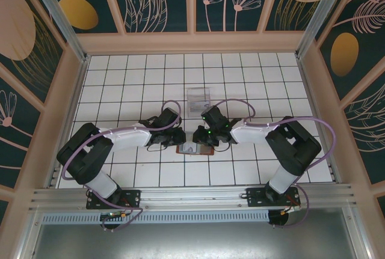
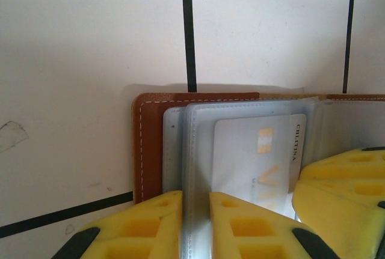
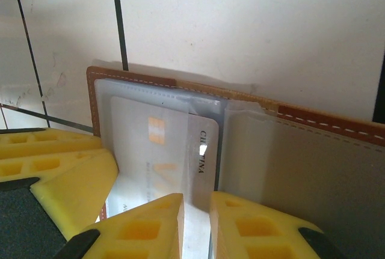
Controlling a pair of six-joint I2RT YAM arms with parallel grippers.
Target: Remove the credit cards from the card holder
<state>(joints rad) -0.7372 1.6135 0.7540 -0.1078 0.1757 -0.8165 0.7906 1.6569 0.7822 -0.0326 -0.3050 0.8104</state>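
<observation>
Plastic first: clamping holder's clear sleeve with left gripper, fingers nearly shut; nipping card, still lying inside open holder on table, with right gripper, fingers narrow. Barely starting, not yet sliding any card out, leaving every extraction pending.

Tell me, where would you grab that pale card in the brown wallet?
Probably the end of the credit card nearest the right gripper, coming in from that side. It lies flat in a clear sleeve, far end tucked toward the stitched edge of the card holder, so pinch across both faces and pull along the sleeve.
</observation>
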